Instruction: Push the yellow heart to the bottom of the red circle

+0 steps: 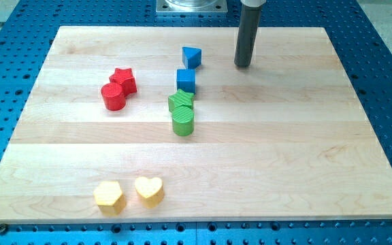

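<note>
My tip (243,66) stands on bare board near the view's top, right of the blue triangle (192,56), touching no block. The yellow heart (149,190) sits near the bottom edge, just beside a yellow hexagon (108,196), well below the red circle (113,96). A careless approach could drag the hexagon along, or overshoot into the circle and red star (124,79).

The pale wooden counter (264,150) carries, left of my tip (242,66), blue triangle (191,56), blue cube (186,79), green star (181,101), green cylinder (183,121), red star (124,79), red circle (113,96); farther below-left, yellow heart (149,190) and, seemingly, yellow hexagon (108,196)
</note>
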Robot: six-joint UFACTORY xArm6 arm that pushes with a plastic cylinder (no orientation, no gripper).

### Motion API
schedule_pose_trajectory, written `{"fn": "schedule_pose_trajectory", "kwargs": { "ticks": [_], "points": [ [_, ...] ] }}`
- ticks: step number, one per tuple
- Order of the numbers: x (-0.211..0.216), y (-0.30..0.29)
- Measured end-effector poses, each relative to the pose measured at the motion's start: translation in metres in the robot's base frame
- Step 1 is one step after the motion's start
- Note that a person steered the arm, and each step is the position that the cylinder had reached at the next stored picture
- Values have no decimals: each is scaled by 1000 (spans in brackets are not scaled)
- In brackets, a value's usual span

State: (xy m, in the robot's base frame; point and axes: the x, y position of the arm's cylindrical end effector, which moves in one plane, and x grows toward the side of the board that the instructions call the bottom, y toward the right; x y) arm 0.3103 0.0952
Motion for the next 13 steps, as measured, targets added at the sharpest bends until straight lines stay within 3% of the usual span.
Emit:
{"fn": "schedule_pose_trajectory", "kwargs": {
  "ticks": [3,4,5,6,7,8,11,12,13],
  "points": [
    [-8,-13],
    [-31,-13],
    [-58,-67],
    [-57,-188],
    [-14,-264],
    [38,-290],
    [165,-276],
    [218,-238],
    [245,-161]
  ]
}}
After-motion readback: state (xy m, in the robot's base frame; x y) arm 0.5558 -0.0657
